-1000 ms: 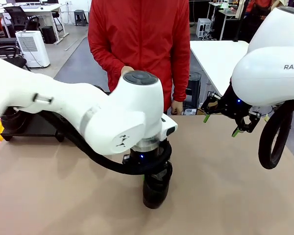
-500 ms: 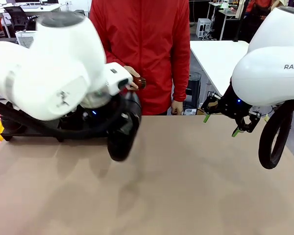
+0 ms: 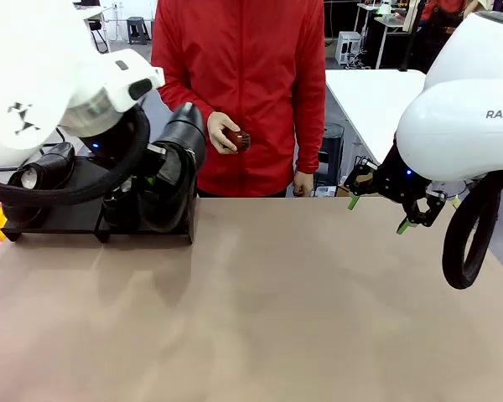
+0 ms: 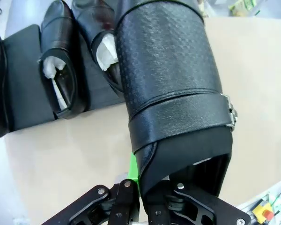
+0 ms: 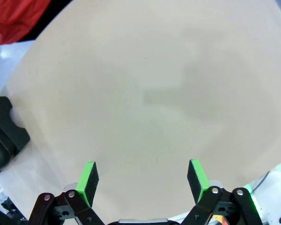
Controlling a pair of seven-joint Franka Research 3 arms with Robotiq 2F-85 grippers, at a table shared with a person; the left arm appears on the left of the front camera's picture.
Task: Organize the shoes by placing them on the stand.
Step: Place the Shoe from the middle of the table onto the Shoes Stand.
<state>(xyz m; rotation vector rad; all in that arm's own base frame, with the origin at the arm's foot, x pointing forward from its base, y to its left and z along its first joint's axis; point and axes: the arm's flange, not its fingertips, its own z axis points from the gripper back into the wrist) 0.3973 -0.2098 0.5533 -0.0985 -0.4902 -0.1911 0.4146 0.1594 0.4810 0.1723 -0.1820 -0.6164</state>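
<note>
Left tool (image 3: 155, 177) carried shoe (image 3: 174, 163) to stand (image 3: 63, 219) | right tool (image 3: 384, 211) agape

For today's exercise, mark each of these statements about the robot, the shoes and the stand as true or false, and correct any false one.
1. The left end effector is shut on a black shoe. True.
2. The right end effector grips a shoe. False: it is open and empty above the bare table.
3. The person's hand holds a small brown thing. True.
4. The stand has no shoes on it yet. False: the left wrist view shows shoes stuffed with white paper already on it.
5. The held shoe hangs over the right end of the table. False: in the front view it is at the left, by the stand.
</note>
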